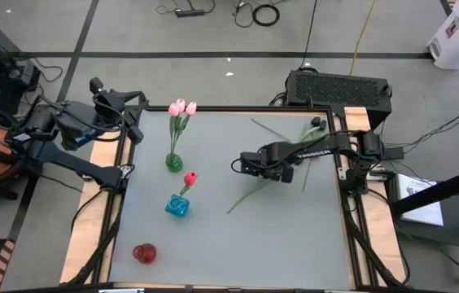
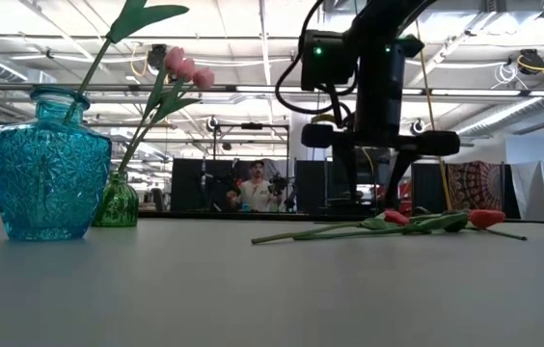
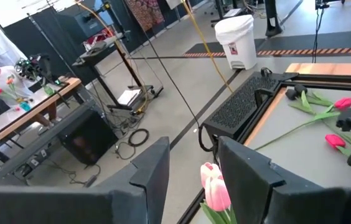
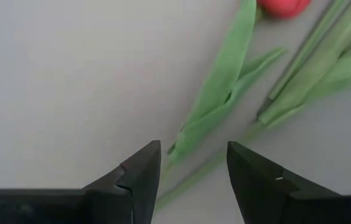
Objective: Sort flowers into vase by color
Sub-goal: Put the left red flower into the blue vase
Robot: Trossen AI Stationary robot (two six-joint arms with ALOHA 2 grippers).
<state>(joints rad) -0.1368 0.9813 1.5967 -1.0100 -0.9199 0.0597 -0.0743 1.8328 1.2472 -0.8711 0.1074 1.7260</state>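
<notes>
Sorting partly done: three pink tulips (image 1: 183, 107) in green vase (image 1: 173, 162), red tulip (image 1: 190, 178) in blue vase (image 1: 177, 206). Red vase (image 1: 144, 253) empty. Right gripper (image 4: 191, 165), jaws wide, poised over loose stems (image 1: 255, 189) at right. Left gripper (image 3: 191, 168) parked far left, open, holding nothing.

My workspace: an open robotics lab, with exposed ceiling ducts (image 2: 253, 58), floor cables (image 1: 255, 13), and equipment benches (image 3: 32, 112).
</notes>
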